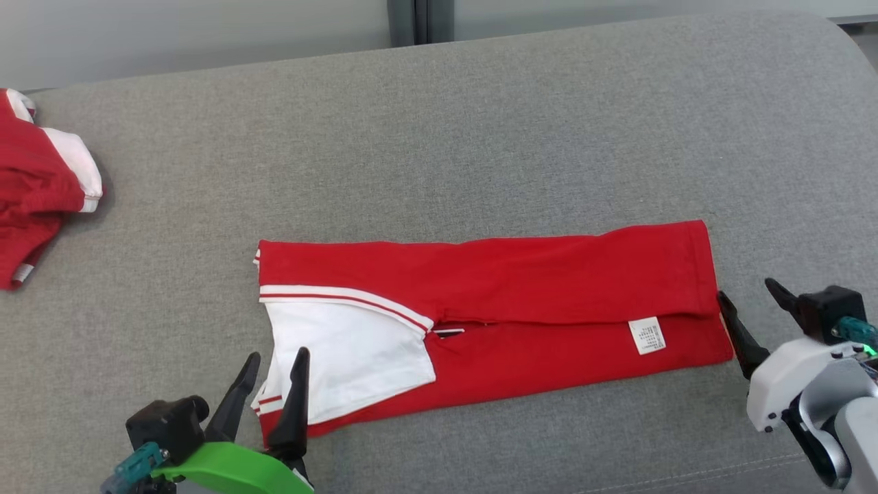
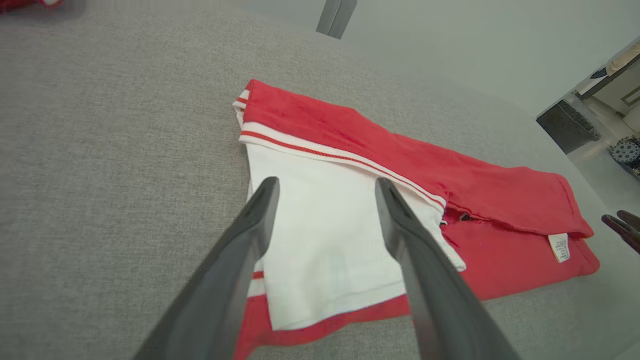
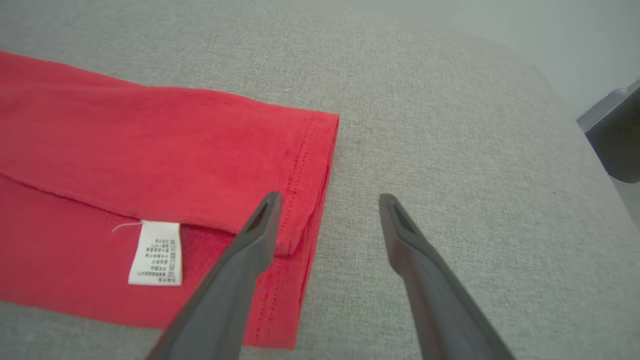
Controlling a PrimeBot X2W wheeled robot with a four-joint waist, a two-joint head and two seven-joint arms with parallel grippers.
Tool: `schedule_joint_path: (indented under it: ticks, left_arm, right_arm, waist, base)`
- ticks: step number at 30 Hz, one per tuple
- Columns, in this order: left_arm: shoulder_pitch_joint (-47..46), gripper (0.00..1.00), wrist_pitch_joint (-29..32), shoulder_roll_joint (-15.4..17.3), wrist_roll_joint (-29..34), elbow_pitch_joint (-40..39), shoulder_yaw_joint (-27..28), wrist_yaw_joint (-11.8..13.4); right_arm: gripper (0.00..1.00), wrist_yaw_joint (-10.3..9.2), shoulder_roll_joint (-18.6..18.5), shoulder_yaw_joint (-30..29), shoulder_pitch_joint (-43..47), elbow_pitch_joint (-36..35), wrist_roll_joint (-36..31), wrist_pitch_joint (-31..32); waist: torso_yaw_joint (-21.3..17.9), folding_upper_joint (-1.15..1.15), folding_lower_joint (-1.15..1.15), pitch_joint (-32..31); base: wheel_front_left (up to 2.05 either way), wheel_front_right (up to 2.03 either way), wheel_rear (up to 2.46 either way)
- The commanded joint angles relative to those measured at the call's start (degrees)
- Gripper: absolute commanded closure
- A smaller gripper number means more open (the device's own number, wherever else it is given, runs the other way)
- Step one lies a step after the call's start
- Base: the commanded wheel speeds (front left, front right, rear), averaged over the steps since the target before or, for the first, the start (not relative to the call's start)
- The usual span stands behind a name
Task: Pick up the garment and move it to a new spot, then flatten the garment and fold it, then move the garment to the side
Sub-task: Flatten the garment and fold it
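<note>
The garment [image 1: 521, 295] is a red shirt with a white collar part and a white care label, folded into a long band across the grey surface; it also shows as the garment [image 2: 450, 185] and the garment [image 3: 150, 160]. My left gripper [image 1: 278, 363] is open at its near left end, fingers apart over the white part [image 2: 325, 230] with nothing between them. My right gripper [image 1: 748, 295] is open beside the garment's right end. One of its fingers [image 3: 260, 225] hangs over the hem and the other over bare cushion.
A second red and white garment [image 1: 38, 178] lies crumpled at the far left edge of the grey cushion [image 1: 480, 137]. A pale wall runs behind the cushion. A dark object [image 3: 615, 135] stands beyond its right edge.
</note>
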Motion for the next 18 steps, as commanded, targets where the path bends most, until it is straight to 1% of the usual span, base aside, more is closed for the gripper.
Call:
schedule_joint_path:
  ticks: [1,4,6,11,14,18]
  left_arm:
    - [1.0,0.0,-0.9,0.1,0.9,-0.7,0.1,0.6]
    - [1.4,0.0,-2.5,-0.4,2.6,-1.2,0.0,1.9]
    - [1.0,0.0,-3.6,-0.9,3.5,-0.9,0.1,2.7]
    - [-1.6,0.0,-5.5,-1.7,5.3,0.8,0.1,3.9]
    - [-2.6,0.0,-6.2,-2.0,6.2,1.9,0.0,4.4]
    - [-3.8,0.0,-6.6,-1.7,7.0,3.1,0.1,4.8]
  right_arm:
    - [0.0,-0.08,0.7,-1.7,1.7,-0.5,-0.6,-0.1]
    - [0.0,-0.08,3.0,-6.6,4.3,-1.6,-1.1,0.2]
    - [0.0,-0.08,4.4,-8.8,5.3,-2.5,-1.5,0.7]
    - [0.0,-0.09,7.4,-11.2,4.9,-3.9,-0.5,3.8]
    - [0.0,-0.09,8.4,-11.7,3.6,-4.1,-0.7,5.8]
    - [0.0,-0.09,8.9,-12.3,2.0,-2.2,-0.7,8.5]
  waist:
    - [0.4,0.0,0.0,-1.3]
    - [0.6,0.0,0.0,-2.7]
    - [0.7,0.0,0.0,-3.6]
    - [1.4,0.0,0.0,-5.8]
    - [2.3,0.0,0.0,-6.8]
    - [4.0,0.0,0.0,-7.8]
  base:
    - [0.0,0.0,0.0]
    - [0.0,0.0,0.0]
    - [0.0,0.0,0.0]
    - [0.0,0.0,0.0]
    - [0.0,0.0,0.0]
    - [0.0,0.0,0.0]
